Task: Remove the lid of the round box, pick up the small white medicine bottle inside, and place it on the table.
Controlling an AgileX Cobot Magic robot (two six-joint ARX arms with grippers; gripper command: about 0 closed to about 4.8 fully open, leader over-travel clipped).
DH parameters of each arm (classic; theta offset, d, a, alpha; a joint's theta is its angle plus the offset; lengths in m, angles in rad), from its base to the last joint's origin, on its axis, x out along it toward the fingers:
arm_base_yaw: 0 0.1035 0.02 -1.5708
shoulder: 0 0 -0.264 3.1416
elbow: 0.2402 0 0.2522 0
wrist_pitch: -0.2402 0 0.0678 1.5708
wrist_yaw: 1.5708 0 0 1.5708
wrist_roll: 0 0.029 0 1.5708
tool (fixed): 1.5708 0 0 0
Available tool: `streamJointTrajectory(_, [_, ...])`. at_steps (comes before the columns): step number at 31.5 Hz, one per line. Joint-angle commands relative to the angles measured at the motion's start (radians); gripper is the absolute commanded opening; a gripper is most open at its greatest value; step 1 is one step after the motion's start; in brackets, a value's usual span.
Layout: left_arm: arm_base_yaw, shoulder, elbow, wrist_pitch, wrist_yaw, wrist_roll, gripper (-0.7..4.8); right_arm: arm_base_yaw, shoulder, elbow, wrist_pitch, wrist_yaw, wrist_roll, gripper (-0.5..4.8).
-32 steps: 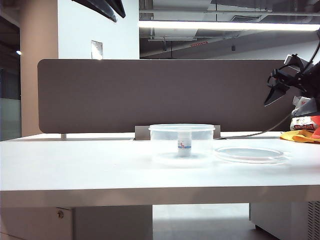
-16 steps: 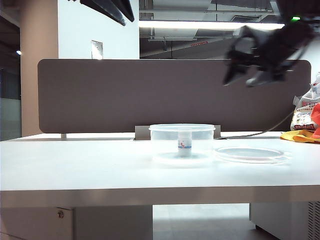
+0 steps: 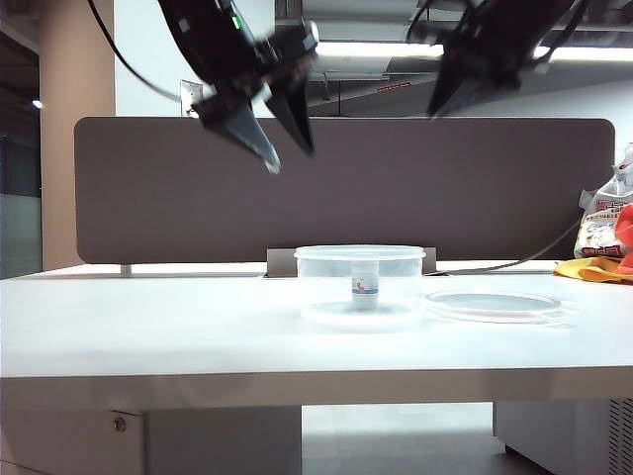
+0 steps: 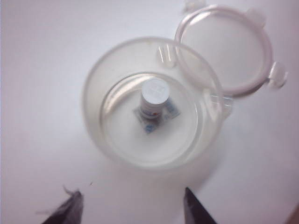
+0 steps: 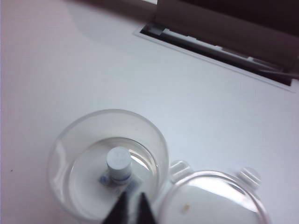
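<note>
Overhead, we hold the left claw (image 3: 287,148), tips apart, up-left of the round box (image 3: 360,282); bottle (image 3: 365,280) upright inside. Right claw (image 3: 440,104), pinched together, hangs up-right, no closer.

The round box (image 3: 360,282) stands uncovered, the lid (image 3: 493,305) just beside it
</note>
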Motion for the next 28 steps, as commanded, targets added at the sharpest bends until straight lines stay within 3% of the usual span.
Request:
streamJointTrajectory(1, [0.0, 0.06, 0.004, 0.086, 0.007, -0.021, 2.83, 0.001, -0.111, 0.003, -0.068, 0.001, -0.021, 0.28])
streamJointTrajectory(3, [0.0, 0.087, 0.008, 0.108, 0.011, -0.044, 2.88, 0.001, -0.162, 0.003, -0.107, 0.0, -0.022, -0.03])
streamJointTrajectory(7, [0.0, 0.162, 0.092, 0.09, 0.046, -0.074, 3.53, 0.002, -0.243, 0.003, -0.217, 0.0, -0.021, -0.03])
streamJointTrajectory(13, [-0.01, 0.257, 0.255, 0.041, 0.054, -0.092, 3.52, 0.021, -0.289, 0.003, -0.338, 0.0, -0.021, -0.03])
streamJointTrajectory(17, [-0.015, 0.308, 0.326, -0.008, 0.11, -0.115, 3.39, 0.023, -0.298, 0.003, -0.378, -0.003, -0.021, -0.03])
streamJointTrajectory(28, [-0.058, 0.408, 0.351, -0.008, 0.092, -0.116, 3.36, 0.032, -0.322, 0.003, -0.418, -0.003, -0.021, -0.03])
